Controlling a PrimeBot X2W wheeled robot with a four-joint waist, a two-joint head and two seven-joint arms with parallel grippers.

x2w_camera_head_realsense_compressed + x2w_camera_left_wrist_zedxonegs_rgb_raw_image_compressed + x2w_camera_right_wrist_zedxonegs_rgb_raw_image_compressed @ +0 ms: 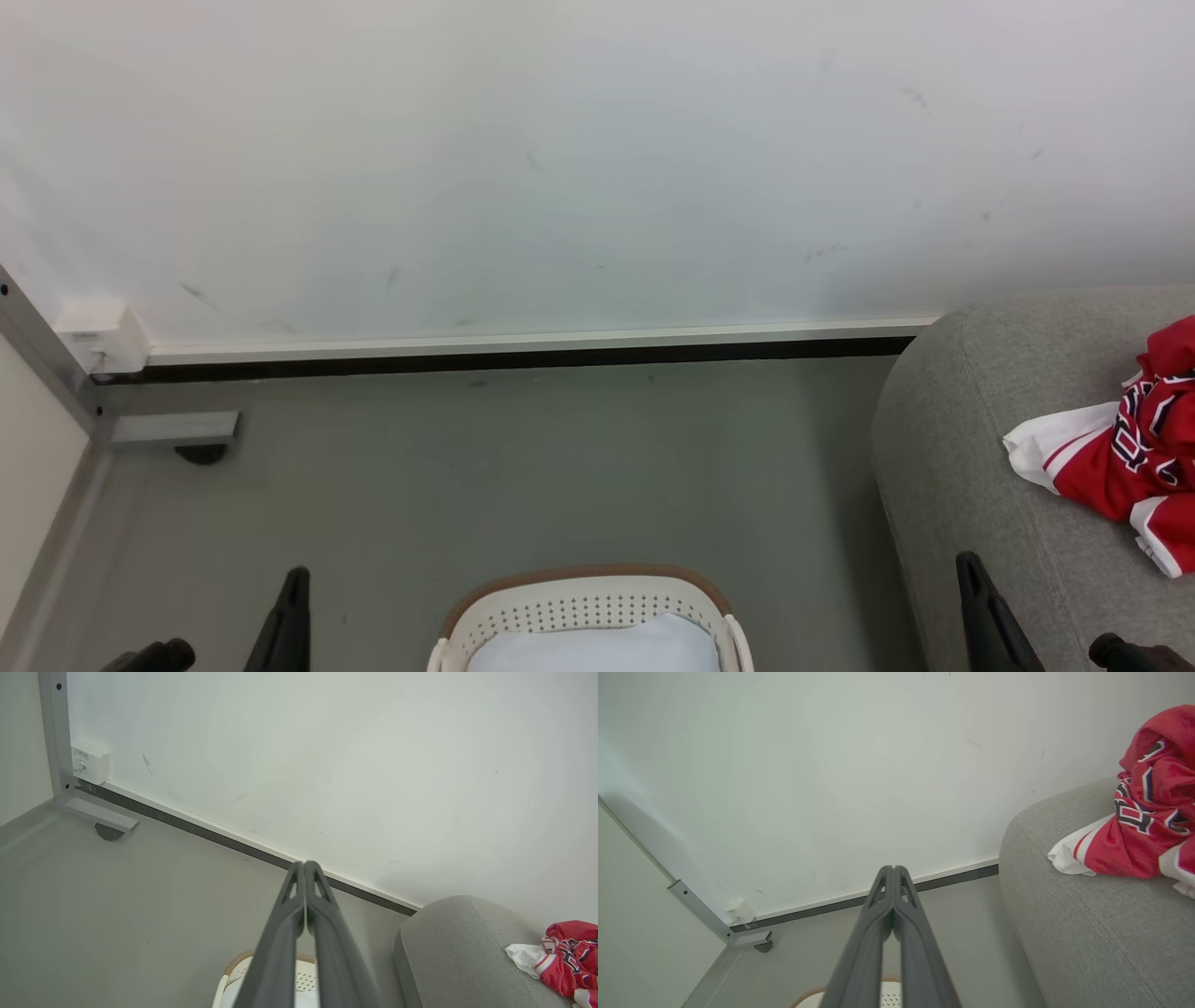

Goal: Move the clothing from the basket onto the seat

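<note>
Both arms at low rest with the clothing already on the seat. The left gripper (304, 864) and the right gripper (893, 868) each have their two dark fingers pressed flat together, tips meeting, with nothing between them. The clothing (1134, 448), a crumpled red jersey, lies on the seat (971, 448) ahead of the right gripper and off to its right, well apart from the fingertips, its white edge pointing towards the seat's rounded end. The basket (579, 574) stands on the floor between the two grippers, to the right of the left one and to the left of the right one, and holds a plain pale cloth (597, 649). The transfer therefore appears complete, and the hazards are those of further motion. A fresh reach into the basket would probably pick up the pale cloth, which is not the task's garment. The right gripper lies close beside the seat's front edge, so a sideways swing could scrape the upholstery or catch the jersey and drag it towards the floor. Either arm moving inwards could nudge the light basket.
</note>
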